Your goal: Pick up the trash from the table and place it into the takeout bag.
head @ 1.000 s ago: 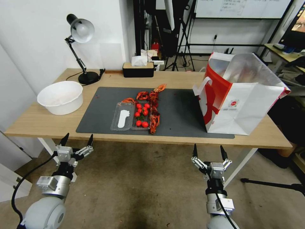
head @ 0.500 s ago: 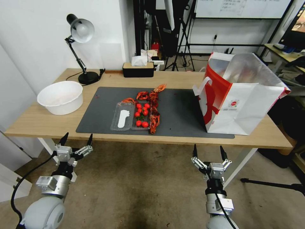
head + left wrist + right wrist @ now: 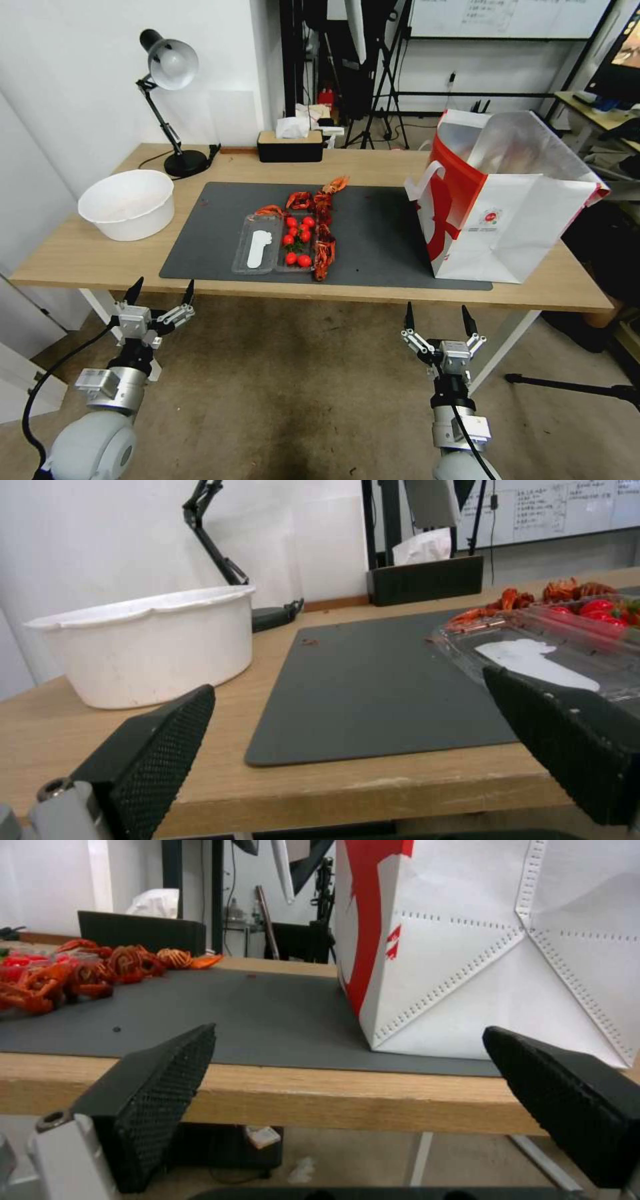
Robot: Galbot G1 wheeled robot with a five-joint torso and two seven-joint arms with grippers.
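Long light-wood tabletop (image 3: 80,257) on white legs, spanning the head view. Large dark grey mat (image 3: 373,240) laid along its middle, used here as the landmark. White-and-red takeout bag (image 3: 513,220) upright on the mat's right end, partly overhanging onto bare wood, mouth open, silver foil lining showing, white loop handle on its red side, small red round logo on its white face; seen close up from the right wrist (image 3: 493,955). White round tub (image 3: 128,203) off the mat's left edge, on bare wood, well apart from the trash; near and large from the left wrist (image 3: 147,645). Black desk lamp (image 3: 170,100) beyond the mat's far left corner. Black tissue box (image 3: 290,145) just past the mat's far edge. Clear plastic tray (image 3: 267,243) on the mat left of its centre, holding a white spoon-shaped piece (image 3: 257,248) in one compartment and red cherry tomatoes (image 3: 298,239) in the other. Red crayfish shells (image 3: 323,230) strewn on the mat along the tray's right and far sides, none in the bag. Left tool (image 3: 162,292) below the mat's near left corner, in front of the tabletop edge, fingers spread wide, gripping nothing. Right tool (image 3: 437,319) below the mat's near right end, likewise spread wide and empty.
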